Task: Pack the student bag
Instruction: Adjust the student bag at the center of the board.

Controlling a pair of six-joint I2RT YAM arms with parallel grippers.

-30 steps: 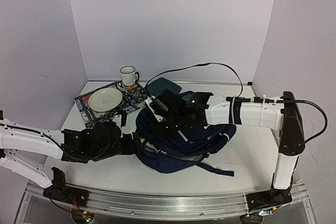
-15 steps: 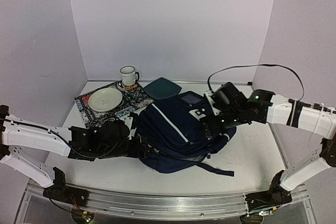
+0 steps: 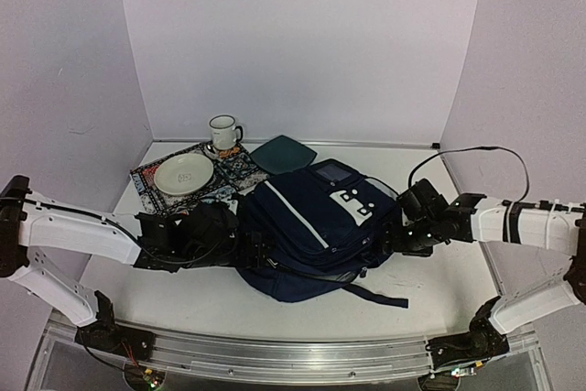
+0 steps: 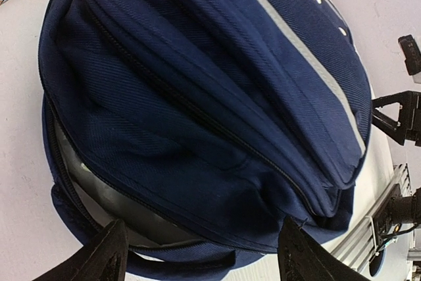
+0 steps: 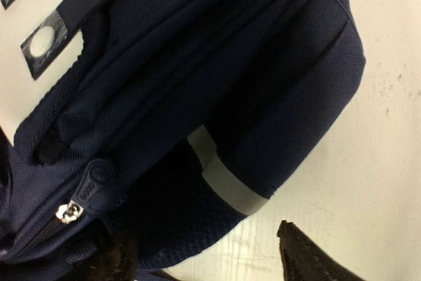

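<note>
White counter (image 3: 439, 276) carries the bag (image 3: 316, 226) at its middle, lying flat (white stripe up). At the bag's left side the left tool (image 4: 204, 255) is spread wide, gripping nothing. At the bag's other side the right tool (image 5: 207, 255) is likewise spread wide, holding nothing.

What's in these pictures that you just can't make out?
- Inside the student bag: every view, its own fabric covers it.
- Tips of the left gripper: top view, lost against the dark bag.
- Marks on the plate: top view, too small.
</note>
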